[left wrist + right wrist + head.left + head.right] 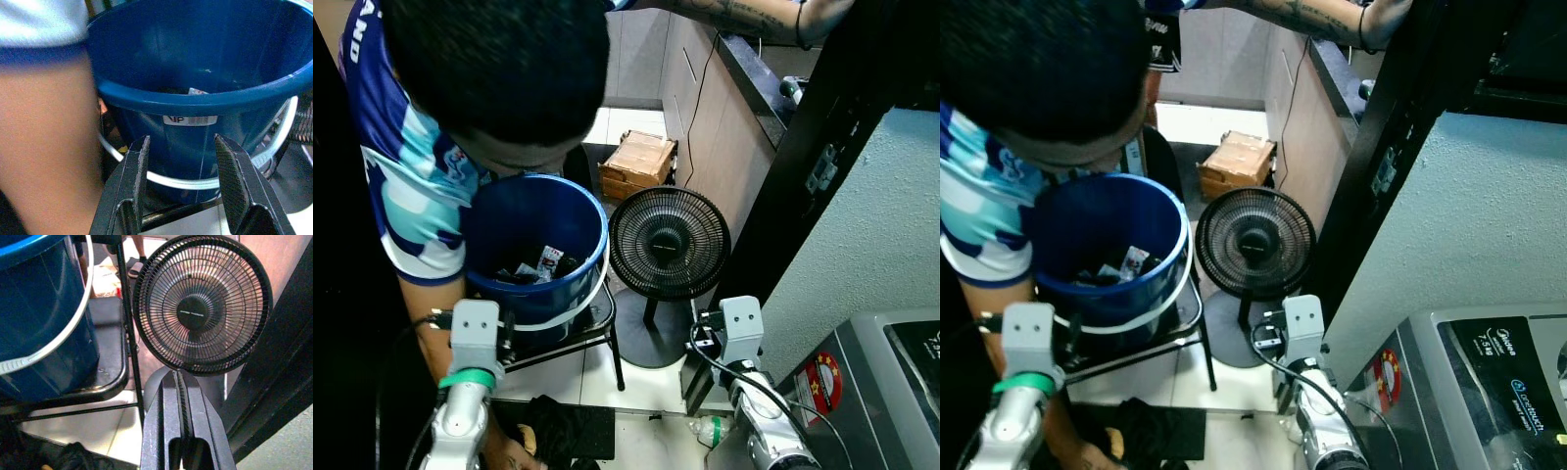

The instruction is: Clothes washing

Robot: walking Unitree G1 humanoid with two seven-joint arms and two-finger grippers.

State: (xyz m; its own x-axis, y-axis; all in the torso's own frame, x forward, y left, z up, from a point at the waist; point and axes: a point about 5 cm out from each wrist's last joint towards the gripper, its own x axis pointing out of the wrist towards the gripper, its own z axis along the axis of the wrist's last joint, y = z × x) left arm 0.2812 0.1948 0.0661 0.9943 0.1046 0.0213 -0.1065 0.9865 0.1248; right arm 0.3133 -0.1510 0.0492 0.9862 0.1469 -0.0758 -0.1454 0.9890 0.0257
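Head views: blue bucket (536,245) sits on a black stool (597,328), just ahead of the left gripper (182,183). A few clothes (540,266), dark w/ a white-and-red bit, lie at the bucket bottom. A person (421,147) in a blue/white jersey bends over the bucket from the robot's left, one arm down beside the left arm. Black fan (669,243) stands on the floor right of the bucket, ahead of the right gripper (182,396). Dark cloth (558,431) lies on the tile floor below the stool, btwn the two arms. Washing machine (1469,382), grey, lid w/ label, is close by on the right arm's outer side. Cardboard box (638,162) on the floor well beyond the fan, next to a counter (749,78) that the person's other arm reaches over.

Left wrist view: left gripper fingers spread apart, nothing btwn them, pointing at the bucket wall just below the rim; a barcode sticker (190,119) on the bucket is straight ahead. White bucket handle (195,182) hangs down round the wall. Person's bare arm (49,147) is v. close beside the fingers.

Right wrist view: right gripper fingers pressed together, holding nothing, aimed at the fan's base; bucket and stool off to one side.
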